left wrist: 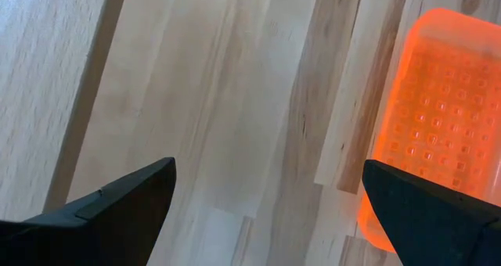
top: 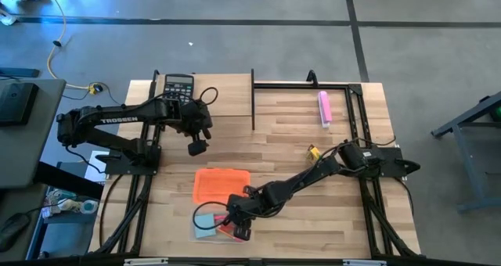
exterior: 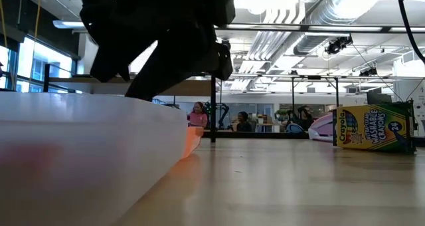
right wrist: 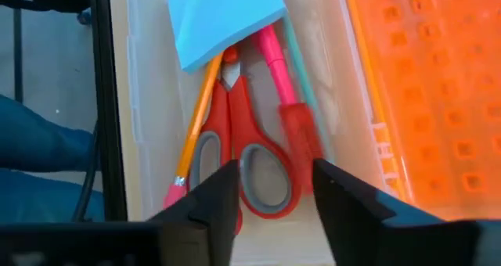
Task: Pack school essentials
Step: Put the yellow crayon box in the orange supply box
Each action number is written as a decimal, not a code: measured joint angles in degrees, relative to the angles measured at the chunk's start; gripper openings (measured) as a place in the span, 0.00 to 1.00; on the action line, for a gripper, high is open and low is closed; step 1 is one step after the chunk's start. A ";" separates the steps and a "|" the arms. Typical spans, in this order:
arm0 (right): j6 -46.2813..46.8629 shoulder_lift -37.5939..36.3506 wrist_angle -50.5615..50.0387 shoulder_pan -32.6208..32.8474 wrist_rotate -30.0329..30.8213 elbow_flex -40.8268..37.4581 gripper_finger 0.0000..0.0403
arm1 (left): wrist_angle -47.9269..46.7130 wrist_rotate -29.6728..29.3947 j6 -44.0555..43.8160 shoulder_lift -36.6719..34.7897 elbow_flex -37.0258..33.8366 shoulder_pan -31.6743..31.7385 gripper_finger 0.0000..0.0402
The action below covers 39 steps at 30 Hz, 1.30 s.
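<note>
Clear box w/ scissors, notepad

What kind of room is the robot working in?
Probably a big workshop or lab. The low view shows bare ceiling ducts and people at desks far behind the wooden table, and the high view shows a grey concrete floor around it.

A grey concrete floor crossed by dark lines surrounds the wooden table. Beyond it, ceiling ducts, bright strip lights, left-side windows and seated people far off.
</note>
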 joint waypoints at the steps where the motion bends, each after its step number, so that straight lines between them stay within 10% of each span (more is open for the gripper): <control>1: 0.49 0.00 0.01 0.00 -0.16 0.00 0.40 | 0.01 0.00 0.00 -0.01 0.00 0.00 0.99; 18: 10.23 -3.06 -0.83 0.83 5.24 0.02 0.50 | -1.06 3.41 -0.57 -0.02 0.00 -0.04 0.99; 39: 11.58 -18.21 -28.90 -0.09 25.57 0.07 0.50 | -0.89 3.38 -0.42 -0.02 0.00 -0.52 0.99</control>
